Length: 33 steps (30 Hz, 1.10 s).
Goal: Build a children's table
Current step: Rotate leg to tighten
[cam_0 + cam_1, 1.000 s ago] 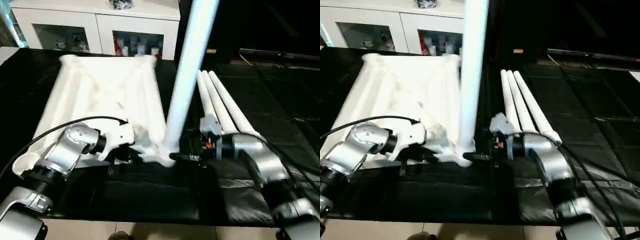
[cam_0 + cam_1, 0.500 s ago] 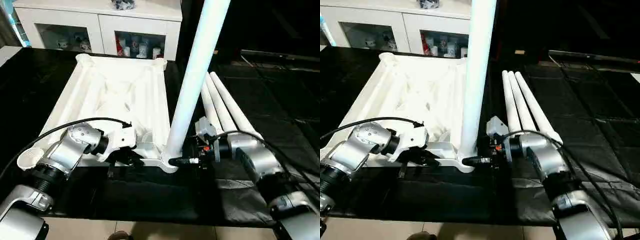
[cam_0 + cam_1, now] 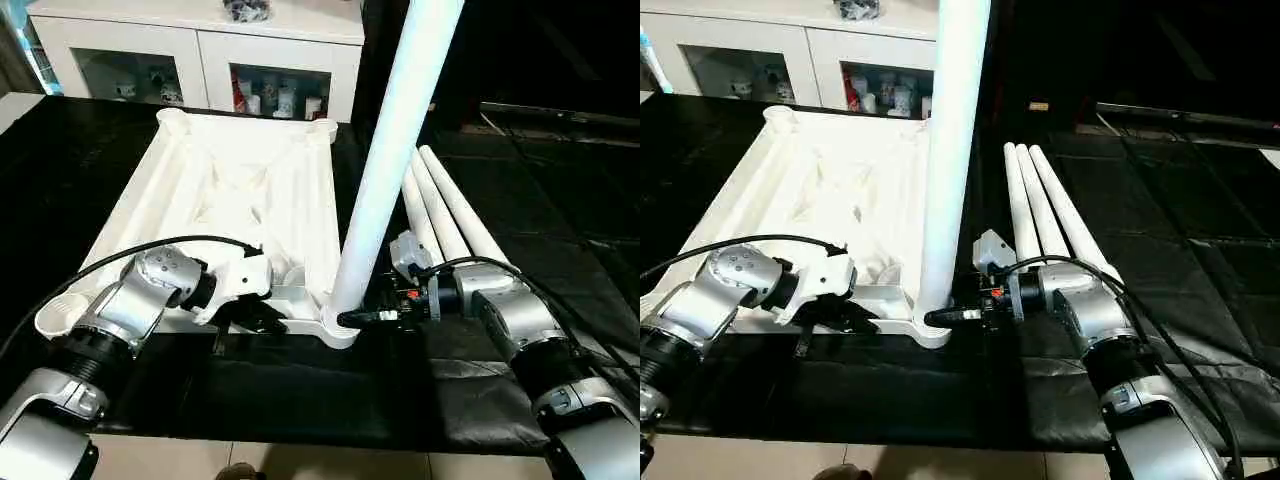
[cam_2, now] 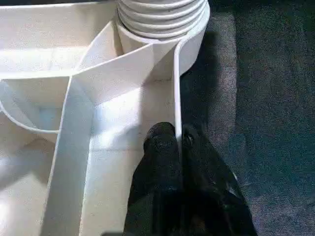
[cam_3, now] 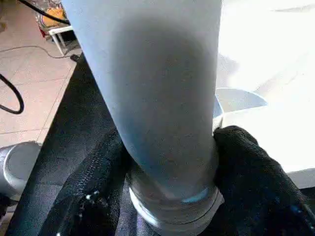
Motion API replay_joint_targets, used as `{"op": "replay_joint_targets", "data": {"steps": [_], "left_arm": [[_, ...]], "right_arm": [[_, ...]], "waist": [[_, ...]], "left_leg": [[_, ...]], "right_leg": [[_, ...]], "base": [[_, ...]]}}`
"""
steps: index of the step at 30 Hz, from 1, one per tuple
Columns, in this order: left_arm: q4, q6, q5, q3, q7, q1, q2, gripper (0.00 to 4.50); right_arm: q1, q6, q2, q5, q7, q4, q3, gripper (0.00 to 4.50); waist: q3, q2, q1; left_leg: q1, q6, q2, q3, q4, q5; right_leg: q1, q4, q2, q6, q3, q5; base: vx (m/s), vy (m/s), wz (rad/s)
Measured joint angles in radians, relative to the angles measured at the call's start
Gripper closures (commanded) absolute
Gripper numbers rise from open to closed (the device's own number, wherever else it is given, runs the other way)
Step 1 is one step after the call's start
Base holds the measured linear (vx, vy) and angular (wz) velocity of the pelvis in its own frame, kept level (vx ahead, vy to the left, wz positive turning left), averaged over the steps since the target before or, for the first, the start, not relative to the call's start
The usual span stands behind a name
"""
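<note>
White cabinet (image 3: 200, 50) w/ glass doors stands behind the black-covered surface (image 3: 300, 390), small items on its shelves. Black cable (image 3: 130, 262) loops over the left forearm; more cables run along the right arm. In right wrist view, tiled floor & a cable show past the surface edge.

Table top (image 3: 240, 200) lies ribbed underside up on the surface, left of centre, long axis running away from the robot toward the cabinet; round sockets at the corners. One leg (image 3: 385, 170) stands upright in the near right corner socket (image 3: 340, 325), long axis close to vertical w/ a slight lean to the right, top end running out of frame. It blocks part of the cabinet & the far surface. Three spare legs (image 3: 445, 215) lie side by side, touching, right of the top, pointing away from the robot & angled a bit left; near ends sit behind the right arm.

Left gripper (image 4: 176, 140): jaws pressed together, pinching the thin near rim wall of the top, just beside the socket. Right gripper (image 3: 365, 318): jaws wrapped round the base of the standing leg, a black finger (image 5: 246, 162) on either side just above its ribbed end.
</note>
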Motion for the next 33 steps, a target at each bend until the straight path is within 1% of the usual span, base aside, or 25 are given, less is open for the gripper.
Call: {"op": "replay_joint_targets", "data": {"steps": [7,8,9,11,12,13,14,16,17,22,29,30,31,33], "left_arm": [[0.003,0.000,0.000,0.000,-0.002,-0.001,0.000,4.50],[0.003,0.000,0.000,0.000,-0.002,-0.001,0.000,4.50],[0.007,-0.001,0.000,0.000,-0.003,-0.002,-0.001,4.50],[0.012,-0.004,0.000,0.000,-0.003,-0.003,-0.001,4.50],[0.013,-0.005,0.000,0.000,-0.003,-0.003,-0.001,4.50],[0.015,-0.006,0.000,0.001,-0.003,-0.004,-0.001,4.50],[0.017,-0.007,0.000,0.001,-0.003,-0.005,-0.002,4.50],[0.020,-0.007,0.001,0.001,-0.003,-0.007,-0.003,4.50],[0.021,-0.008,0.002,0.001,-0.003,-0.008,-0.004,4.50],[0.032,-0.017,0.002,0.000,-0.006,-0.012,-0.006,4.50],[0.042,-0.019,0.008,0.000,-0.010,-0.020,-0.009,4.50],[0.043,-0.019,0.008,0.000,-0.012,-0.020,-0.010,4.50],[0.043,-0.019,0.008,0.000,-0.012,-0.021,-0.010,4.50],[0.046,-0.020,0.008,0.000,-0.014,-0.022,-0.010,4.50]], "right_arm": [[0.008,-0.006,0.005,-0.001,-0.001,0.000,-0.001,2.07],[0.008,-0.002,0.006,0.000,-0.001,0.000,-0.002,1.51],[0.008,0.004,0.006,0.001,-0.001,0.000,-0.003,1.51],[0.008,0.015,0.009,0.003,-0.002,-0.001,-0.005,1.29],[0.010,0.019,0.011,0.004,-0.004,-0.001,-0.007,1.29],[0.012,0.021,0.012,0.005,-0.005,-0.001,-0.009,1.18],[0.013,0.019,0.013,0.005,-0.009,-0.001,-0.011,0.96],[0.014,0.015,0.015,0.003,-0.013,-0.001,-0.011,0.91],[0.023,0.011,0.020,0.000,-0.024,0.001,-0.009,0.74],[0.036,-0.009,0.038,-0.009,-0.053,0.010,-0.008,0.74],[0.046,-0.009,0.042,-0.015,-0.057,0.010,-0.018,0.74],[0.046,-0.009,0.043,-0.015,-0.058,0.010,-0.018,1.00],[0.046,-0.009,0.043,-0.015,-0.059,0.010,-0.018,1.09],[0.046,-0.005,0.043,-0.012,-0.062,0.010,-0.024,1.09]], "waist": [[0.000,0.000,0.000],[0.000,0.000,0.000],[0.000,0.000,0.000],[0.000,0.000,0.000],[0.000,0.000,0.000],[0.000,0.000,-0.001],[0.000,0.001,-0.001],[0.000,0.001,-0.001],[0.000,0.001,0.000],[0.000,0.001,0.000],[0.000,0.001,0.000],[0.000,0.002,0.000],[0.000,0.002,0.000],[0.000,0.002,0.000]], "left_leg": [[0.000,0.000,0.000,0.000,0.000,0.000],[0.001,0.000,0.000,0.000,0.000,0.000],[0.001,0.000,0.000,0.000,0.000,0.000],[0.001,0.000,0.000,0.000,0.000,0.000],[0.001,0.000,0.000,0.000,0.000,0.000],[0.002,0.000,0.000,0.000,0.000,0.000],[0.002,0.000,0.000,0.000,0.000,0.000],[0.002,0.000,0.000,0.000,0.000,0.000],[0.002,0.000,0.000,0.000,0.000,0.000],[0.002,0.000,0.000,0.000,0.001,0.000],[0.002,0.000,0.000,0.000,0.001,0.000],[0.002,0.000,0.000,0.000,0.001,0.000],[0.002,0.000,0.000,0.000,0.001,0.000],[0.002,0.000,0.000,0.000,0.001,0.000]], "right_leg": [[0.000,0.000,0.000,0.000,0.000,0.000],[0.000,0.000,0.000,0.000,0.000,0.000],[0.001,0.000,0.000,0.000,0.000,0.000],[0.001,0.000,0.000,0.000,0.000,0.000],[0.001,0.000,0.000,0.000,0.000,0.000],[0.001,0.001,0.000,0.000,0.000,0.000],[0.001,0.001,0.000,0.000,0.000,0.000],[0.001,0.001,0.000,0.000,0.000,0.000],[0.001,0.001,0.000,0.000,0.000,0.000],[0.001,0.002,0.000,-0.001,0.000,0.001],[0.001,0.002,0.000,-0.002,0.000,0.001],[0.001,0.002,0.000,-0.002,0.000,0.001],[0.001,0.002,0.000,-0.002,0.000,0.001],[0.001,0.002,0.000,-0.002,0.000,0.001]], "base": [[0.000,0.000,0.00],[0.000,0.000,0.00],[0.000,0.000,0.00],[0.000,0.000,0.00],[0.000,0.000,0.00],[0.000,0.000,0.00],[0.000,0.000,0.00],[0.000,0.000,0.00],[0.000,0.000,0.00],[0.000,0.000,0.00],[0.000,0.000,0.00],[0.000,0.000,0.00],[0.000,0.000,0.00],[0.000,0.000,0.00]]}}
